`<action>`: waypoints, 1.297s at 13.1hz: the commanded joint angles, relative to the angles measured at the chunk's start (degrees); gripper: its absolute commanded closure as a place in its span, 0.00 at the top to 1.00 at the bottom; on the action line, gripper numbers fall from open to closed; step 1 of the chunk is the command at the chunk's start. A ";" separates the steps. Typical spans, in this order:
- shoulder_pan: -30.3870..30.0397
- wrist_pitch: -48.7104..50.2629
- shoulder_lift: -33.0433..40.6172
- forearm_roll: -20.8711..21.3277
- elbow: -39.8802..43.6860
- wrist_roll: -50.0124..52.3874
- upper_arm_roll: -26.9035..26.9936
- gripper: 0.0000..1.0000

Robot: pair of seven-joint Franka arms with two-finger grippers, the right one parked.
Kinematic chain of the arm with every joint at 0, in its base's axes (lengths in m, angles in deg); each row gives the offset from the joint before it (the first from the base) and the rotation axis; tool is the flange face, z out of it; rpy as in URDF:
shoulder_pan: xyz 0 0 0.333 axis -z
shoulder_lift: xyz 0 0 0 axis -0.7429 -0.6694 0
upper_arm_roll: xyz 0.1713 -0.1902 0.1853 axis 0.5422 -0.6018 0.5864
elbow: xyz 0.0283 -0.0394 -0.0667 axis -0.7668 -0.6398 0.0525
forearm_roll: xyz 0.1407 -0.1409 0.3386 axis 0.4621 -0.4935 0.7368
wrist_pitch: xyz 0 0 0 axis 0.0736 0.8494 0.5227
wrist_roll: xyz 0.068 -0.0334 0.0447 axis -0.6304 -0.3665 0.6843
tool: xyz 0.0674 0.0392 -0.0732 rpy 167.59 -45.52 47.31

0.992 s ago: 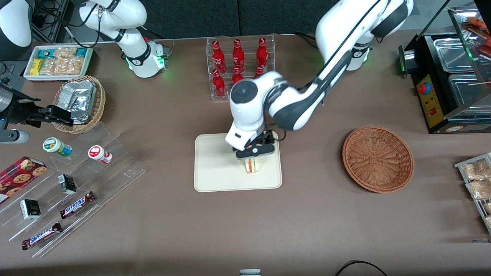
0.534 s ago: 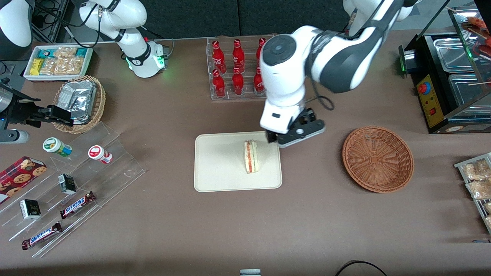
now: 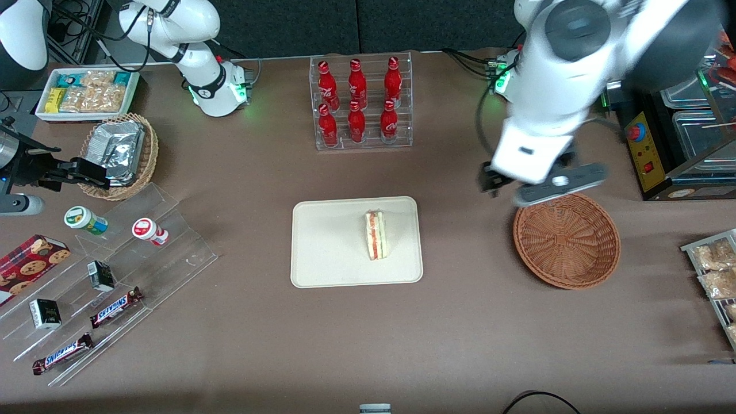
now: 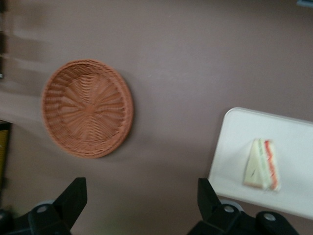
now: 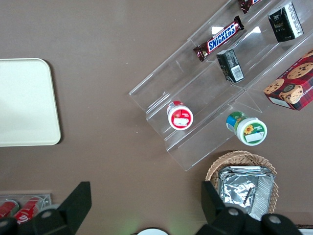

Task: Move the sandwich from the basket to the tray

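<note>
Sandwich (image 3: pixel 376 236): lying on tray (image 3: pixel 328 253).
Basket (image 3: pixel 566 238): holding nothing, well apart from tray.
Gripper (image 3: pixel 540 183): fingers spread wide, raised over basket's rim.

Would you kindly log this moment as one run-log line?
sandwich: on tray | basket: empty | gripper: open, above basket rim

Setting: mock snack shop in a robot lab
Evidence: cola bottles (image 3: pixel 357 102) in clear rack, Snickers bars (image 3: pixel 115 307) on acrylic steps, food warmer (image 3: pixel 678 115) at tabletop's edge
</note>
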 commanded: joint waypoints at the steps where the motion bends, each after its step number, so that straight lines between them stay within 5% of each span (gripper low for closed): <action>1: -7.02 3.37 5.36 -5.08 -2.27 -12.42 0.07 1.00; 7: -2.73 9.08 11.86 -14.13 -2.71 -34.14 20.97 1.00; 17: -1.06 10.85 11.88 -13.61 -3.85 -38.04 25.39 1.00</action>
